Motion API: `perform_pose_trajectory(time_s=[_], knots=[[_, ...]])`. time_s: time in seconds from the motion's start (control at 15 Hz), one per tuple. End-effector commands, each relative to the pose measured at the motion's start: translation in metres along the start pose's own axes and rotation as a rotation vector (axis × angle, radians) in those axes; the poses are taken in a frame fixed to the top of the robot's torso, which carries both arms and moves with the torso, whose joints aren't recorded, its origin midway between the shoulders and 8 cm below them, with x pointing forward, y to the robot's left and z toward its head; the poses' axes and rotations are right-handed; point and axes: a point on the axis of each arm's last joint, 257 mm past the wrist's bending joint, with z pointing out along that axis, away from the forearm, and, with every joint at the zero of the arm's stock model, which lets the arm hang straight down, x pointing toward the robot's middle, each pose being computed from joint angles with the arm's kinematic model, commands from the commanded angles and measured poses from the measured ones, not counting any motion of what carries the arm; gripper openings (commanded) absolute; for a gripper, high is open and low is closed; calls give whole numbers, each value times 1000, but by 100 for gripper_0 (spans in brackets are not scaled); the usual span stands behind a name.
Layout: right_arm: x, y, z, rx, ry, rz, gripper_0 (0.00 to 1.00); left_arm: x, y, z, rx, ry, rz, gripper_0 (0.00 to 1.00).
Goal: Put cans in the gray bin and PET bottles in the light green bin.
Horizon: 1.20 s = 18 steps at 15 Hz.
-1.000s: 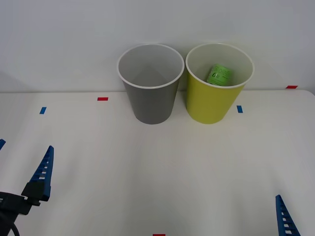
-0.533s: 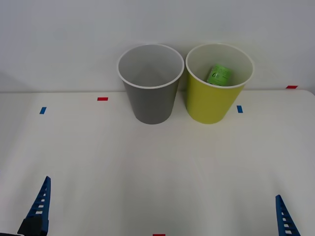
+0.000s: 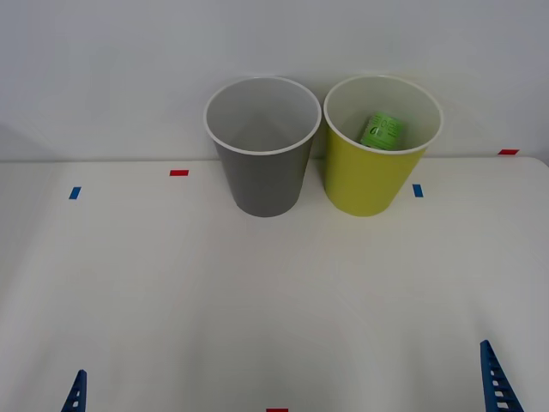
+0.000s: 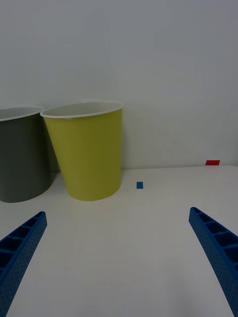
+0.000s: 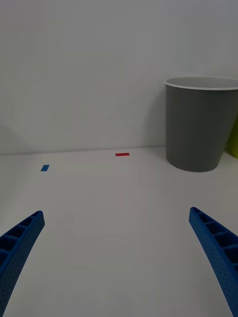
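Gray bin (image 3: 262,167) stands upright at the table's far edge against the wall, round, tapered, white rim, pale inside. Light green bin (image 3: 374,172) is upright just beside it on the right, same shape and size, rims nearly touching. PET bottle (image 3: 382,131) lies tilted inside the light green bin, bright green with printed label. Both bins sit well ahead of both grippers, the green one ahead of the right gripper.

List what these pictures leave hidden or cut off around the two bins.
- PET bottle: front view, lower part hidden by the light green bin wall; cap not visible.
- Gray bin: front view, its floor hidden by the near wall; cut by the edge in the right wrist view.
- Left gripper, right gripper: front view, cut by the bottom edge.
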Motion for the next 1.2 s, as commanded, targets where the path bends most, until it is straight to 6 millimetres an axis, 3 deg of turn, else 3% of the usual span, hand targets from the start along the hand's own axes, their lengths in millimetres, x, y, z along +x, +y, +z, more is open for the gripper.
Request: perform_pose_trajectory(time_s=[0.07,1.2], knots=[[0,0,0,0,0,0,100,2,1,-3,-6,10,0,100],[0,0,0,0,0,0,100,2,1,-3,-6,10,0,100]])
